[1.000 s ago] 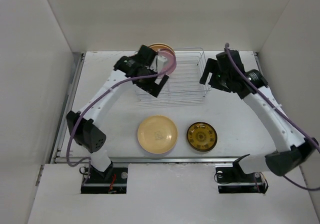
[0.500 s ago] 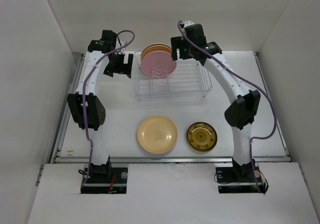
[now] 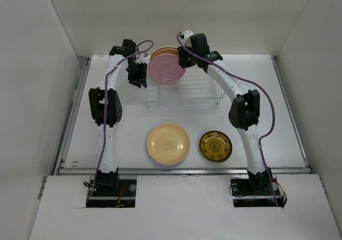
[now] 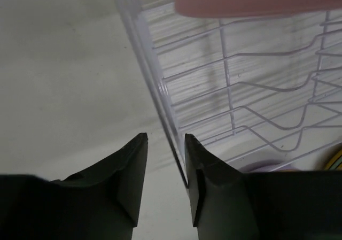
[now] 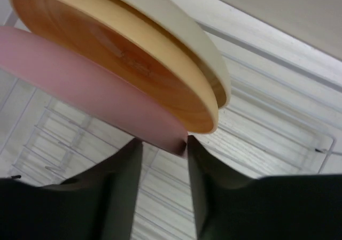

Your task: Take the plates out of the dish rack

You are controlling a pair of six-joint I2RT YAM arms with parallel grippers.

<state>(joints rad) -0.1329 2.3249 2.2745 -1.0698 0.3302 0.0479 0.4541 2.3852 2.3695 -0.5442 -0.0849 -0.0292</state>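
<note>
The dish rack [image 3: 184, 93] sits at the upper centre of the overhead view, on the counter [image 3: 267, 101]. Three plates stand upright at its left end: the pink plate [image 5: 80, 85] in front, the orange-yellow plate [image 5: 107, 53] against its back, and a cream plate [image 5: 176, 31] behind that. Two unloaded plates lie flat on the counter in the lower centre, a pale yellow plate [image 3: 168, 143] and a dark ornate yellow-brown plate [image 3: 216, 146], so the task is judged partly complete. The right tool [image 5: 163, 144] has its jaws parted, with the right rim of the pink plate at the mouth of the gap. No clamping is visible, so the step in hand is judged to be the grasp of this plate. The left tool [image 4: 165, 144] holds nothing. Its jaws are narrowly parted just beside the rack's left rim wire, which runs towards the gap. Several faults are possible from here. A shallow bite on the rim may let the plate slip or pivot. An angled lift may catch the plate on the slot prongs and drag the light rack. The orange-yellow plate may tip forward once its support is removed. The left tool may snag the rim wire.
</note>
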